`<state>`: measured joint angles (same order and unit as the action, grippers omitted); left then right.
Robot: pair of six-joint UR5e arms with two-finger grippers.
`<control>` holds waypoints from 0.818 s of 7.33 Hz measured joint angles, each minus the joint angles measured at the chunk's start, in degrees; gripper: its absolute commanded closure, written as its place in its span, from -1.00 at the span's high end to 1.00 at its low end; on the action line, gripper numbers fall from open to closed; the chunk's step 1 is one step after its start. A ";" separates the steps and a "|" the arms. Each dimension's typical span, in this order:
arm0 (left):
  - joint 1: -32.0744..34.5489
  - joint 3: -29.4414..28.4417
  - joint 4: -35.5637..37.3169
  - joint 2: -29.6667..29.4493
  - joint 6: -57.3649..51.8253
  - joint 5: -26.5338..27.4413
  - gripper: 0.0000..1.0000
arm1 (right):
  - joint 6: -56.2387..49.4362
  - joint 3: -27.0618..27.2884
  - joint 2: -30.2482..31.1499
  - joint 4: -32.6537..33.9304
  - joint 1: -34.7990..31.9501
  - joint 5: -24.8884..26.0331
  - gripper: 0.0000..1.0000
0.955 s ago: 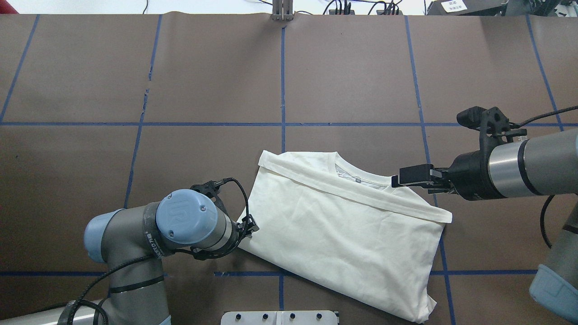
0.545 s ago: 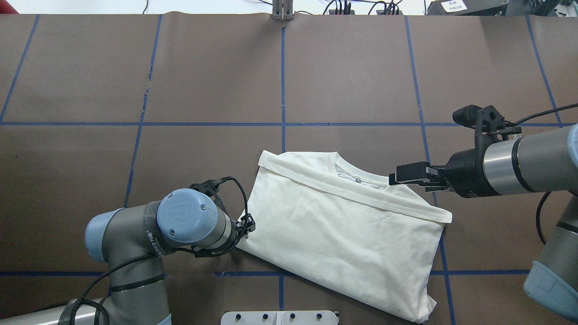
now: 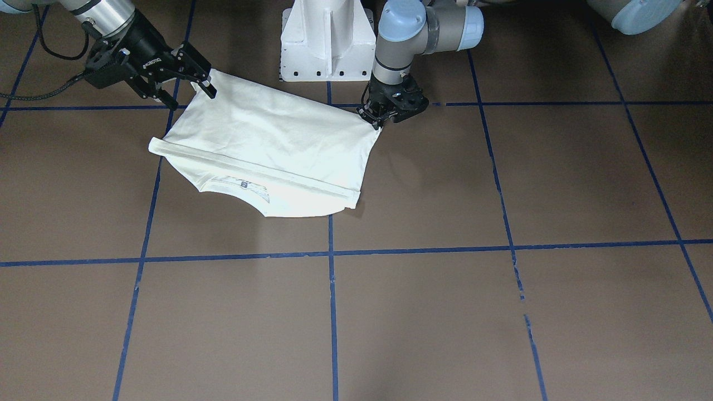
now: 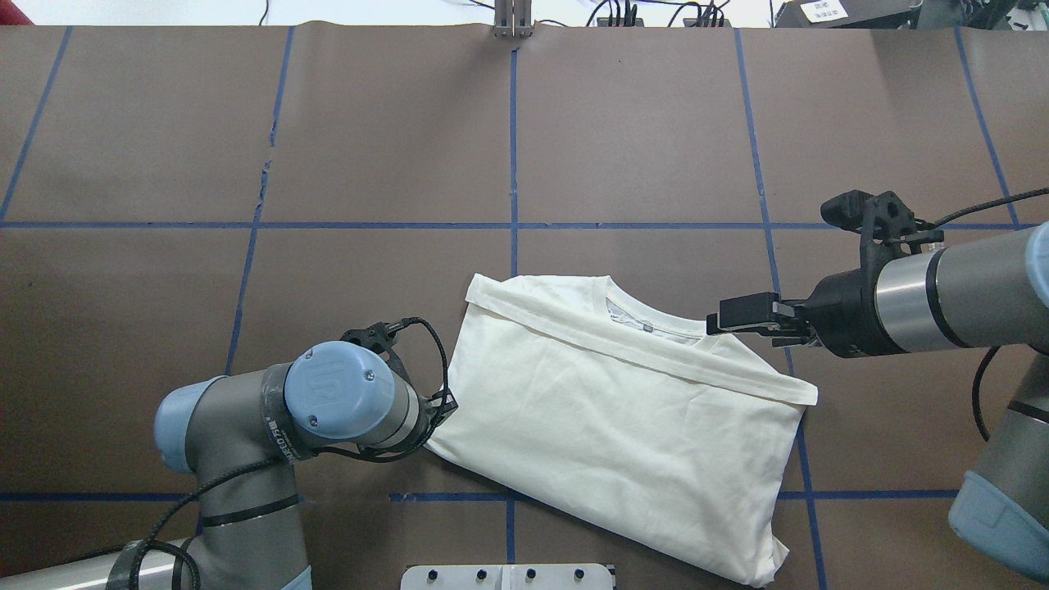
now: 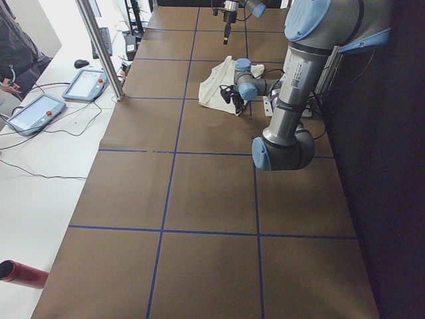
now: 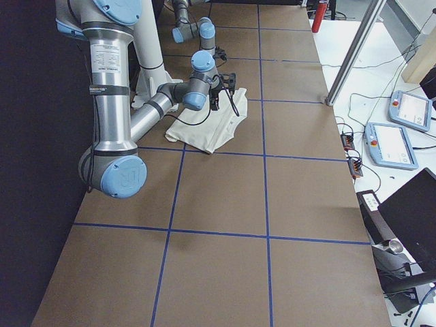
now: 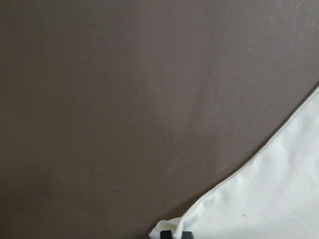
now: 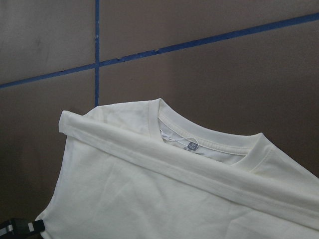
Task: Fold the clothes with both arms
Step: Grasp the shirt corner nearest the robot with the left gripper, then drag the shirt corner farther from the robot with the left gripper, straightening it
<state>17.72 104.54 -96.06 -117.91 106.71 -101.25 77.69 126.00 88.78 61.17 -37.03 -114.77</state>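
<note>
A folded cream-white long-sleeved shirt (image 4: 623, 418), plain side up, lies flat on the brown paper-covered table (image 4: 369, 147) near the middle of its robot-side edge. The black left gripper (image 4: 438, 410) is clamped on one of the shirt's corners; the black right gripper (image 4: 725, 317), fingers apart, hangs over the shoulder by the collar

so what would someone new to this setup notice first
A cream-white shirt, plain side up and partly folded, lies on the brown table with its blue tape grid, close to the robot's edge. The left gripper pinches the shirt's corner on the robot's left. The right gripper is open at the shoulder beside the collar.
</note>
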 measured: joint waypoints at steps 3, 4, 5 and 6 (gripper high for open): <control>7.29 -0.25 0.37 -0.49 -3.60 0.16 -1.00 | 0.00 -0.35 0.20 0.00 -0.11 -0.20 1.00; 11.09 -1.93 0.18 -1.46 -6.74 0.23 -1.00 | 0.00 -0.52 0.19 0.00 -0.13 -0.22 1.00; 14.56 -5.98 -0.76 -4.17 -9.92 0.63 -1.00 | 0.00 -0.75 0.18 0.00 -0.14 -0.13 1.00; 17.58 -12.38 -3.46 -8.05 -13.01 1.33 -1.00 | 0.00 -1.25 0.14 0.00 -0.21 0.08 1.00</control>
<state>35.30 92.15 -99.52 -125.96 93.69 -99.92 77.70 124.75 88.93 61.17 -37.24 -114.69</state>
